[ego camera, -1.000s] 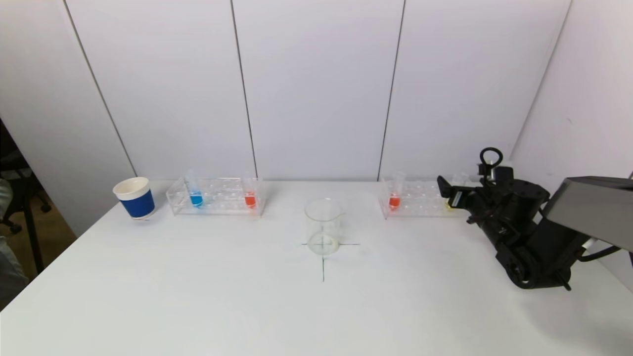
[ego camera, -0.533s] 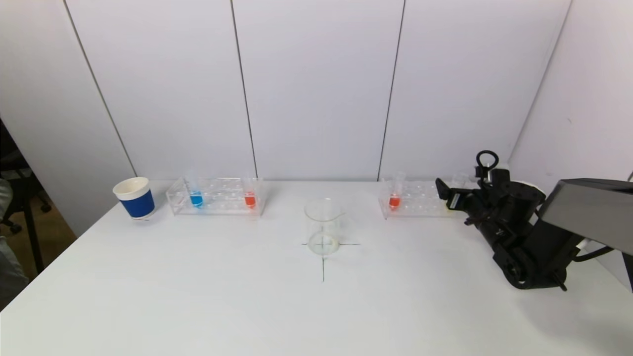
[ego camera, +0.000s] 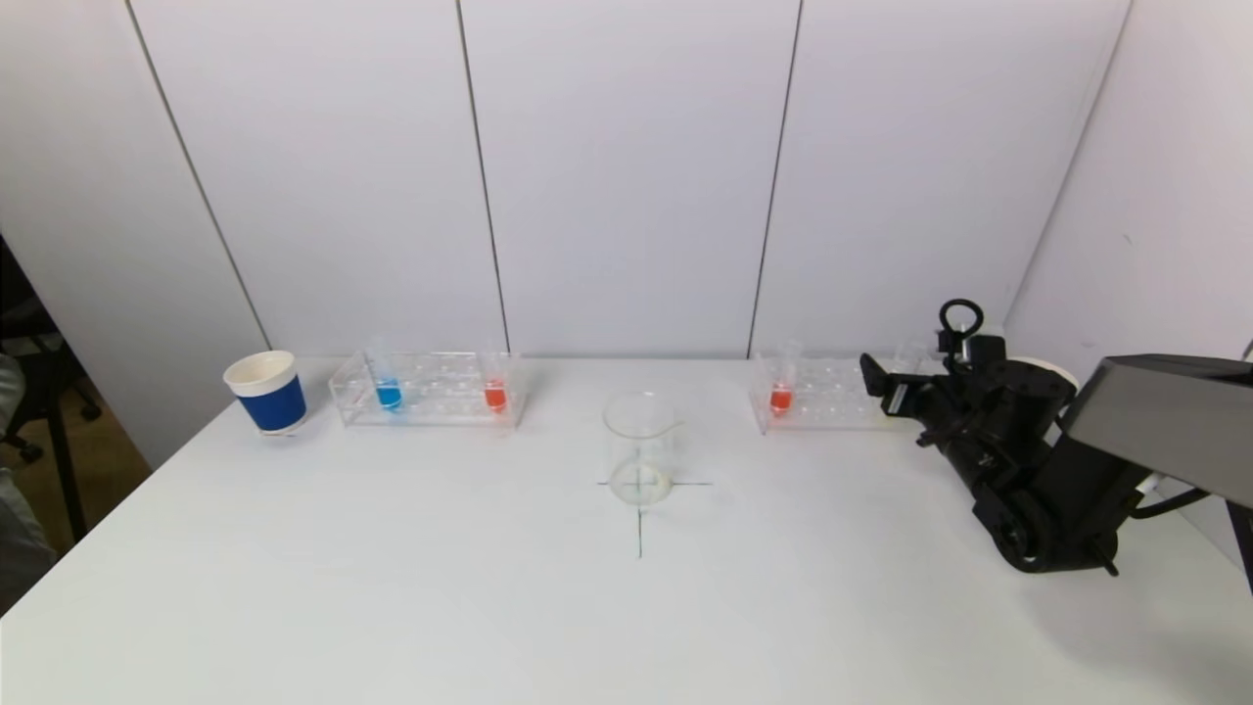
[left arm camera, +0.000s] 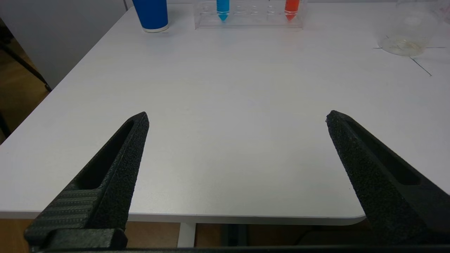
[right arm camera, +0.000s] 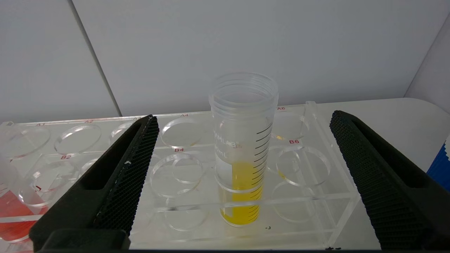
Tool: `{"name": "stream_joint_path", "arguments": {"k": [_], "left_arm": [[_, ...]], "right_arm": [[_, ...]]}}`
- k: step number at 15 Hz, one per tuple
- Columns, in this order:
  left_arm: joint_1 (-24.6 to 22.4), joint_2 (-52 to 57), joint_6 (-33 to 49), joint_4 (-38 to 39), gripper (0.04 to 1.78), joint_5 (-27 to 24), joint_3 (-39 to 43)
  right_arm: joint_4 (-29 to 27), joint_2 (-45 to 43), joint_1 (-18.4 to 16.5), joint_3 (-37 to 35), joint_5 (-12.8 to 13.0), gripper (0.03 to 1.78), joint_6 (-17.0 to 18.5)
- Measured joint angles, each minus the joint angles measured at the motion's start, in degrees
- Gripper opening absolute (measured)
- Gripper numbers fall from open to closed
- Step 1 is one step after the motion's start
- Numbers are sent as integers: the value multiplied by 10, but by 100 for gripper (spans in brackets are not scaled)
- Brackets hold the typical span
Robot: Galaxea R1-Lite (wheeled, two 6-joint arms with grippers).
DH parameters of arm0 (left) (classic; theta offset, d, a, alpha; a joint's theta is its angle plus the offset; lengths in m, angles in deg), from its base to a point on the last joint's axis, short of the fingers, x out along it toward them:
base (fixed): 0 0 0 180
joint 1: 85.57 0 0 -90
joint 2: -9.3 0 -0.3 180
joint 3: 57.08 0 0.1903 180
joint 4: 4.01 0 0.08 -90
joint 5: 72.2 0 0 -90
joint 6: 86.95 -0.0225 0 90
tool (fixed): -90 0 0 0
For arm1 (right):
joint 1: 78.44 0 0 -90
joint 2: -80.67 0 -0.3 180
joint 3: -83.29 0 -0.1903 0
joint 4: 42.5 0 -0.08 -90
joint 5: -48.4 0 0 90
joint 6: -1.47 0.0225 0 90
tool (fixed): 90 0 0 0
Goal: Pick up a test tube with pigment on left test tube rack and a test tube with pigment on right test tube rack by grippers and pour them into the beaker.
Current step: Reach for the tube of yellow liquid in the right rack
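The left test tube rack [ego camera: 428, 389] holds a blue-pigment tube [ego camera: 388, 392] and a red-pigment tube [ego camera: 495, 395]. The right test tube rack [ego camera: 827, 394] holds a red-pigment tube [ego camera: 780, 397]. A yellow-pigment tube [right arm camera: 242, 165] also stands in it, near its right end. My right gripper [right arm camera: 244, 116] is open, one finger on each side of the yellow tube, touching nothing. The empty glass beaker [ego camera: 639, 448] stands mid-table on a drawn cross. My left gripper [left arm camera: 237, 114] is open and empty over the table's near edge, out of the head view.
A blue paper cup [ego camera: 266, 392] stands left of the left rack. White wall panels rise close behind both racks. The right arm [ego camera: 1038, 470] lies low over the table's right side. A blue object [right arm camera: 439, 158] shows beyond the right rack's end.
My right gripper has edged a little down at the right rack, and it still partly covers the yellow tube in the head view. Nothing else has moved.
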Motion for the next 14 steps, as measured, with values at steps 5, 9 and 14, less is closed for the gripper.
{"name": "stream_joint_path", "arguments": {"k": [5, 9, 14], "left_arm": [[0, 0, 0, 0, 176, 0, 0], [0, 0, 0, 0, 176, 0, 0], [0, 0, 0, 0, 176, 0, 0]], "right_arm": [[0, 3, 1, 7, 0, 177, -1], [0, 8, 1, 15, 0, 177, -3], [0, 13, 1, 25, 1, 177, -5]]}}
